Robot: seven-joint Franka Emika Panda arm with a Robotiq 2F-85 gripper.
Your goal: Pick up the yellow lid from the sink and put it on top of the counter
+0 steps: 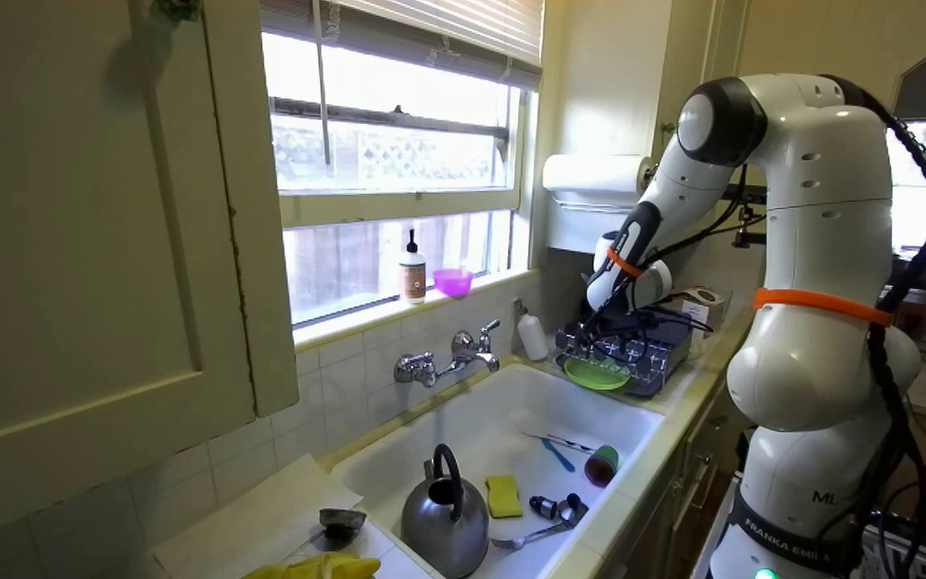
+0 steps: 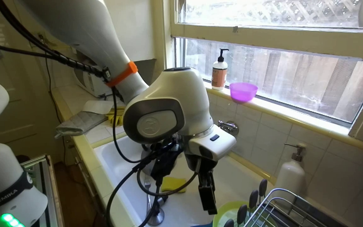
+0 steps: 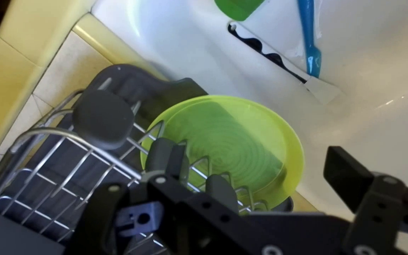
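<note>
The yellow lid [image 3: 253,141], a round yellow-green disc, leans at the dish rack's edge above the sink corner. Rack wires and dark pegs cross in front of part of it in the wrist view. In an exterior view the lid [image 1: 598,375] shows beneath my hand, its top partly covered by the rack. My gripper [image 3: 260,166] hovers over the lid with its fingers spread wide and nothing held between them. The right finger [image 3: 347,177] hangs beyond the lid's rim, over the white sink [image 3: 384,53]. Pale tiles of the counter [image 3: 76,56] border the basin.
The wire dish rack [image 3: 69,170] stands right below my hand. A kettle [image 1: 445,515], a sponge [image 1: 503,496], a cup [image 1: 601,465] and several utensils lie in the basin. The faucet [image 1: 451,366] and a soap dispenser [image 1: 533,334] line the wall side.
</note>
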